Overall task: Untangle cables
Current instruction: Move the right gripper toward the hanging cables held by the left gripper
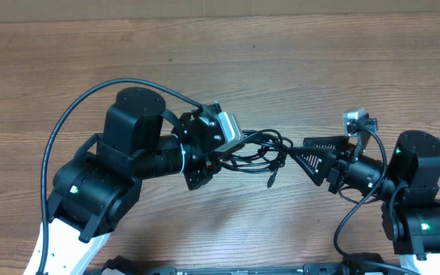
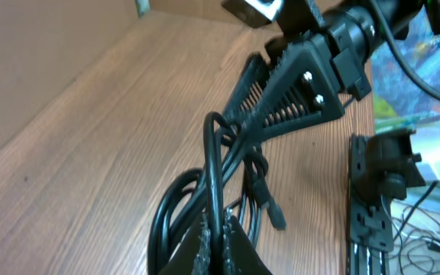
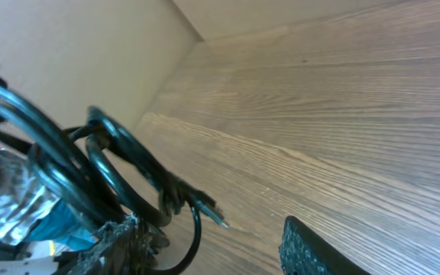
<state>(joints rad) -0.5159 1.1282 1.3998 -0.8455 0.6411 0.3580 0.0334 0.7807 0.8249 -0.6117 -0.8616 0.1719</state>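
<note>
left hand (image 2: 216, 233): jaws clamped shut, aimed inward | right hand (image 1: 299, 147): jaws partly apart, aimed inward

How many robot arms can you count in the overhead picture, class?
2. The left arm is at the picture's left, by the cables; the right arm is at the picture's right. None looks hidden.

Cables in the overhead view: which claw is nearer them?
Left. The left claw is shut on the cables, clamping the bundle. The right claw is at the loops' far end, fingers apart, not clamped.
</note>
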